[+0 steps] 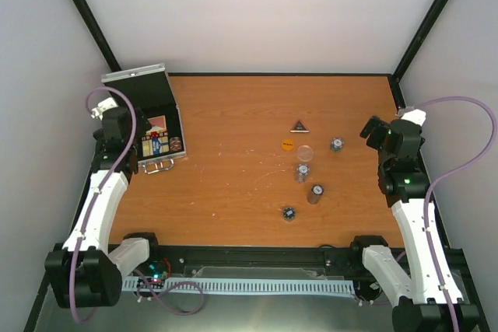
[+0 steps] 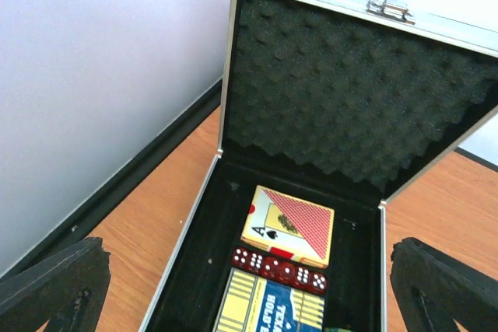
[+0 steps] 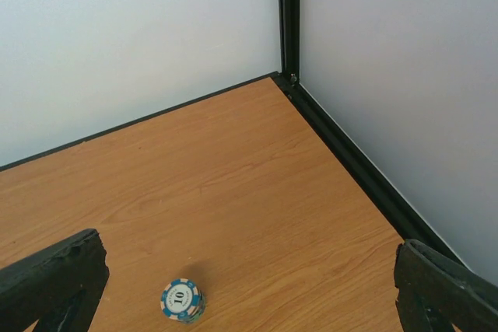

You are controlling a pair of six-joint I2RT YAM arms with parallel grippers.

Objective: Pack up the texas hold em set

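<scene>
The silver case stands open at the table's far left, its lid raised and its handle toward me. In the left wrist view, the black-lined case holds a card deck, a row of red dice and a blue and yellow box. My left gripper hangs open high above the case's near-left side. Right of centre lie a triangular button, an orange disc, a clear disc and several chip stacks. My right gripper is open and empty, and a blue "10" chip stack sits on the table ahead of it.
Black frame posts and rails edge the table at the back corners, with white walls behind. The egg-crate foam lid stands upright in front of my left gripper. A cable tray runs along the near edge between the arm bases.
</scene>
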